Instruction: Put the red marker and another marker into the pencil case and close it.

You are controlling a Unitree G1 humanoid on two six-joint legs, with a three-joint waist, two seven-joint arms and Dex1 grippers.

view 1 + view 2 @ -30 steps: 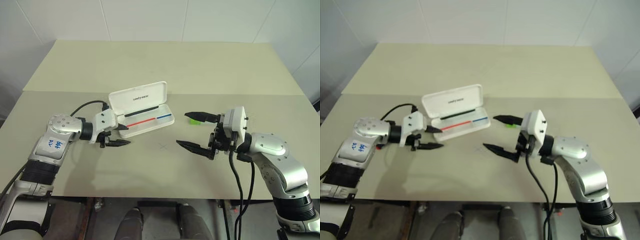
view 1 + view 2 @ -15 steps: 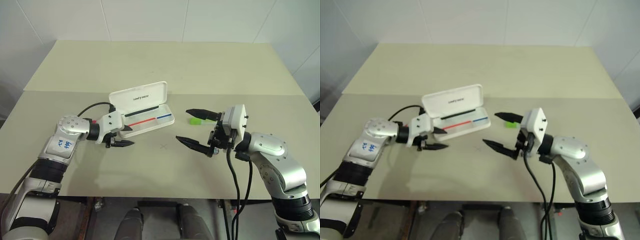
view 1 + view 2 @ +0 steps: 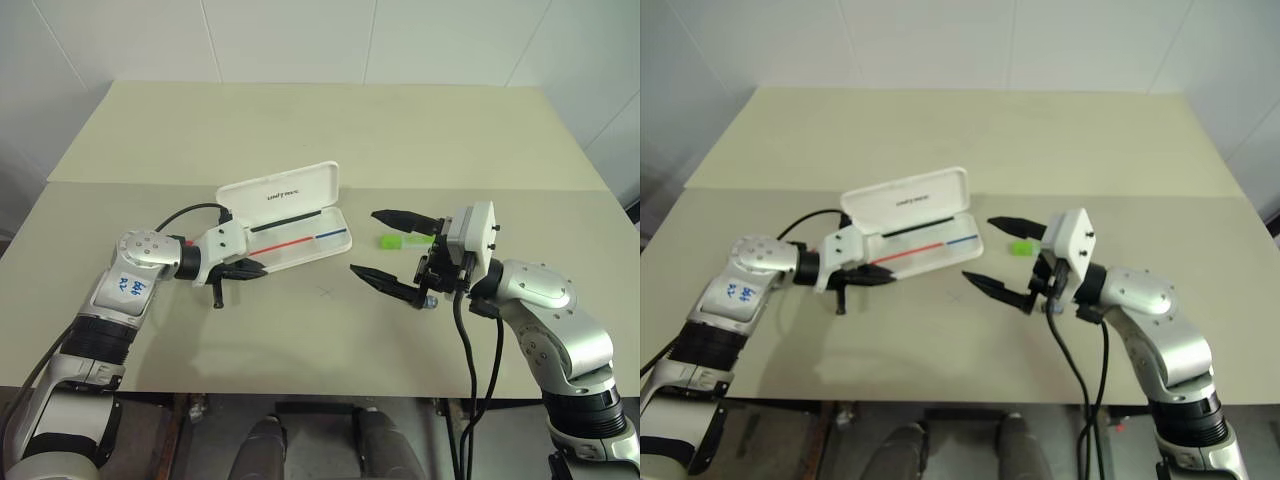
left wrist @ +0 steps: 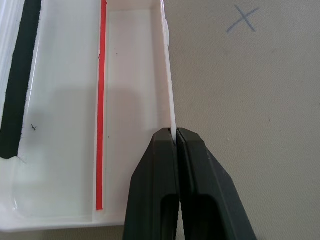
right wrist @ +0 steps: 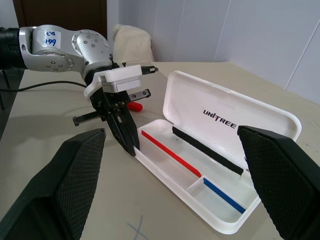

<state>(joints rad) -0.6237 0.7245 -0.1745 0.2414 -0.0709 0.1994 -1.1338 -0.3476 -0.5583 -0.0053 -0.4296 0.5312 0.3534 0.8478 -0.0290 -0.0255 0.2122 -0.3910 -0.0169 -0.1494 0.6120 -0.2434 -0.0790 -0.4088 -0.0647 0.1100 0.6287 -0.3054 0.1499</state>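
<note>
The white pencil case (image 3: 283, 193) lies open left of the table's middle, its "UNITREE" lid (image 5: 231, 113) standing up. My left gripper (image 3: 260, 268) is shut on the thin front wall of the case's tray (image 4: 166, 75), near its left end. A red end of the red marker (image 5: 136, 106) peeks out on the table behind that gripper; the rest is hidden. The other marker, a stubby light-green highlighter (image 3: 392, 242), lies right of the case. My right gripper (image 3: 364, 242) hovers open and wide beside it, holding nothing, its upper finger over the highlighter.
Inside the tray run a red line (image 4: 100, 100) and a blue line (image 5: 222, 193), with a black strip (image 4: 20, 75) along the hinge side. A pencilled X (image 3: 326, 293) marks the table in front of the case. The beige table (image 3: 330, 130) stretches far behind.
My left gripper's fingers have come together on the case's front wall. The right gripper has stayed open in the same place.
</note>
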